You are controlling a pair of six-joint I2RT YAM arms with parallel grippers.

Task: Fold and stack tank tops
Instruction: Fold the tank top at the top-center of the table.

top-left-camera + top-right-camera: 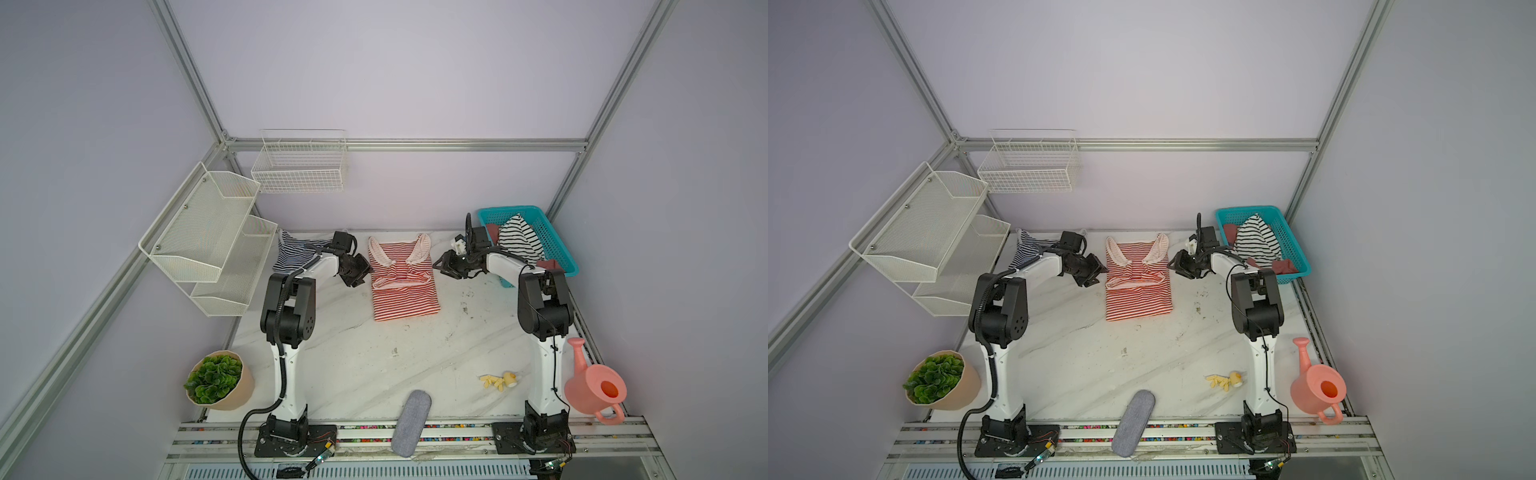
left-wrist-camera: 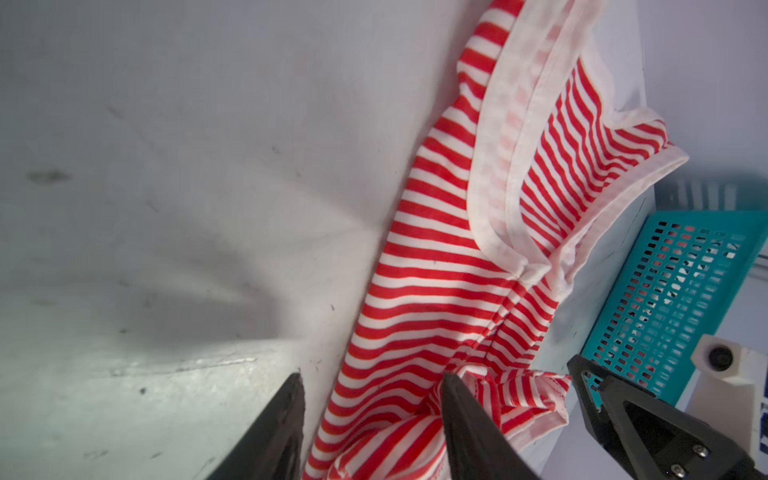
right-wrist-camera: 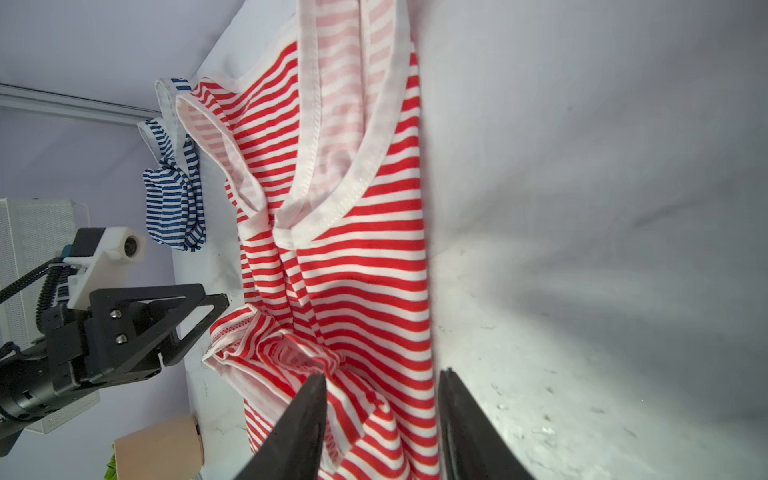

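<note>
You are seeing the red top [image 1: 405,291] showing thin red and white stripes with pale trim, and the navy top [image 1: 291,254] showing navy and white stripes. The basket [image 1: 555,239] is showing teal, the cloth [image 1: 517,243] in it black and white stripes, and the table [image 1: 353,374] white marble with grey veins. The can [image 1: 590,386] is showing salmon pink, the case [image 1: 411,424] grey, the plant [image 1: 214,376] green, its pot [image 1: 245,390] beige.

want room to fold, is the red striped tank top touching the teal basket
Apart: the left wrist view shows bare table between the red-striped tank top and the teal basket.
</note>
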